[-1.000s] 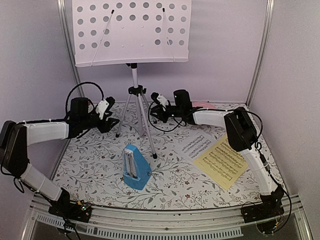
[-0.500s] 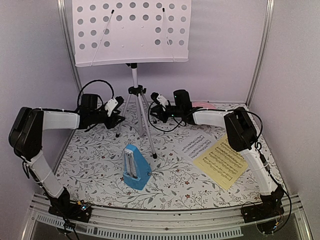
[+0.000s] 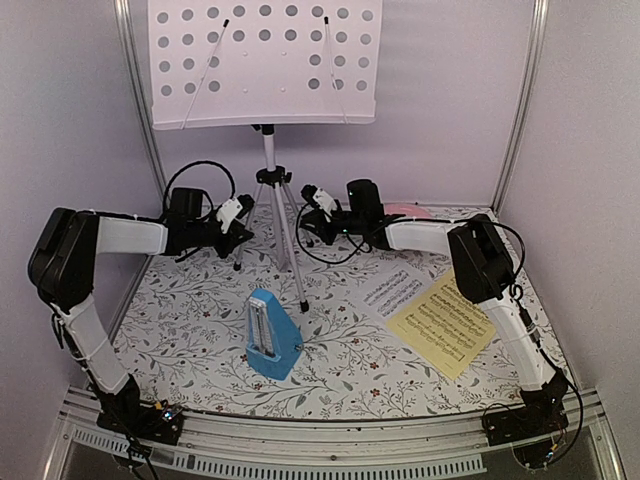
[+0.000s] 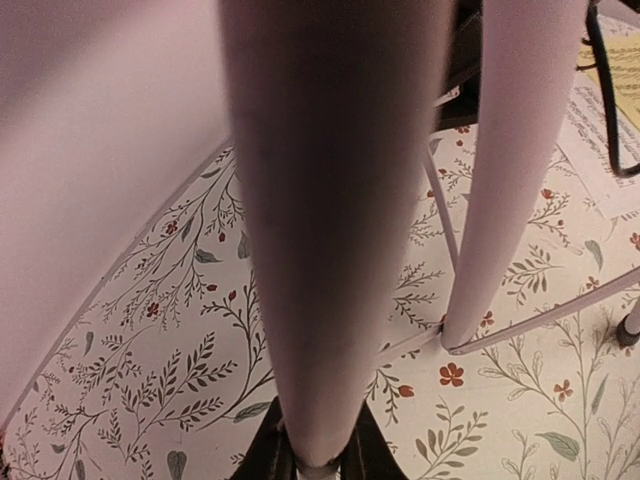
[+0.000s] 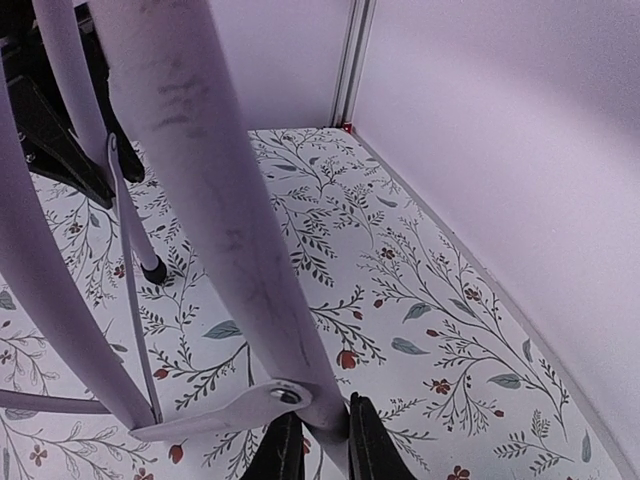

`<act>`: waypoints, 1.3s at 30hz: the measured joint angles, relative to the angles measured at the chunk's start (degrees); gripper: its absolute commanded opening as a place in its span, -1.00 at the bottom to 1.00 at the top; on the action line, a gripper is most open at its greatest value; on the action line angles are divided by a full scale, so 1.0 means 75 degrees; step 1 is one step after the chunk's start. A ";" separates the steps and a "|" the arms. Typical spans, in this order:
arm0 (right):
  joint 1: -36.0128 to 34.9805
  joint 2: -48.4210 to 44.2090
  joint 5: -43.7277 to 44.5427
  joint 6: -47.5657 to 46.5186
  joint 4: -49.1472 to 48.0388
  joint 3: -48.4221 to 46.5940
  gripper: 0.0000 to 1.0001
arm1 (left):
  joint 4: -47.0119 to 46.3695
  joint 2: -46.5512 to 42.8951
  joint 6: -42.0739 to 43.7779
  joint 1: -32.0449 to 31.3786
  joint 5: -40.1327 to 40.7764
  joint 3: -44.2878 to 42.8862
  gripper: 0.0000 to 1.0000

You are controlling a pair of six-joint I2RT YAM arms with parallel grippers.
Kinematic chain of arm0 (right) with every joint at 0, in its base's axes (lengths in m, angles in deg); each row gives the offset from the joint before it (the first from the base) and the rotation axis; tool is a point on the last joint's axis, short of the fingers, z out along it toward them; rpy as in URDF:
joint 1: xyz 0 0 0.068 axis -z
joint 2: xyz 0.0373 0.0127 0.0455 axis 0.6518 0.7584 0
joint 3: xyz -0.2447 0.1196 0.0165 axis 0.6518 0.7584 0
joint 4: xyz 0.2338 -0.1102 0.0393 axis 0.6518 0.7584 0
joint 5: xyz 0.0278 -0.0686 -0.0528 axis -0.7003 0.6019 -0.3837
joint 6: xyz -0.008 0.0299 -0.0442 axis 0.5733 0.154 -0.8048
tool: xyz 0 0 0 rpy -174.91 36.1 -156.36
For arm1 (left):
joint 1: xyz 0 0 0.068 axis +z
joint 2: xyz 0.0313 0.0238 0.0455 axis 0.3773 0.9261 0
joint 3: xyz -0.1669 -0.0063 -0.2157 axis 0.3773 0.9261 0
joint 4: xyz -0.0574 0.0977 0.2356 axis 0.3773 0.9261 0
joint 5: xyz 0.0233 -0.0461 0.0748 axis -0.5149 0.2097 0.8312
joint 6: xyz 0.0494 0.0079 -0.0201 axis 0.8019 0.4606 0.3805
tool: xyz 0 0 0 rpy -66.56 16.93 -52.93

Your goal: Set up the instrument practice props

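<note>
The music stand [image 3: 265, 62] has a pale perforated desk on silver tripod legs [image 3: 285, 240] at the back of the table. My left gripper [image 3: 238, 236] is shut on the stand's left leg, which fills the left wrist view [image 4: 330, 200] between my gripper's [image 4: 315, 458] dark fingers. My right gripper [image 3: 307, 227] is shut on another leg, held low near its brace joint in the right wrist view [image 5: 225, 210], where the gripper [image 5: 322, 448] pinches it. The blue metronome [image 3: 271, 335] stands upright in front. The yellow sheet [image 3: 442, 325] and the white sheet [image 3: 393, 291] lie flat at the right.
A pink plate [image 3: 406, 210] lies behind my right arm at the back right. The floral cloth [image 3: 180, 330] covers the table. Lilac walls and metal corner posts [image 3: 520, 100] close in the back and sides. Black cables loop over both wrists.
My left arm swung right to the tripod's left leg and closed on it. The stand shifted slightly. My right gripper stayed on its leg.
</note>
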 measured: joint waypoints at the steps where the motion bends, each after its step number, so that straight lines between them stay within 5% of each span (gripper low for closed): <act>1: -0.0003 0.0000 0.0012 0.0000 -0.0023 0.0015 -1.00 | -0.0006 0.0012 -0.0012 -0.0009 0.0006 -0.0003 -0.91; 13: -0.0047 -0.0256 0.0548 -0.0251 -0.0178 0.0431 -1.00 | -0.0079 0.0015 -0.0020 -0.0058 0.0111 -0.0003 -1.00; 28: 0.0082 -0.2066 0.1271 -0.0720 0.0070 0.2868 -1.00 | -0.0245 0.0481 -0.0035 -0.0379 0.0073 -0.0455 -1.00; 39: 0.0245 -0.2457 0.1431 -0.0901 0.0067 0.3404 -1.00 | -0.0312 0.0886 0.0166 -0.0522 0.0146 -0.0933 -1.00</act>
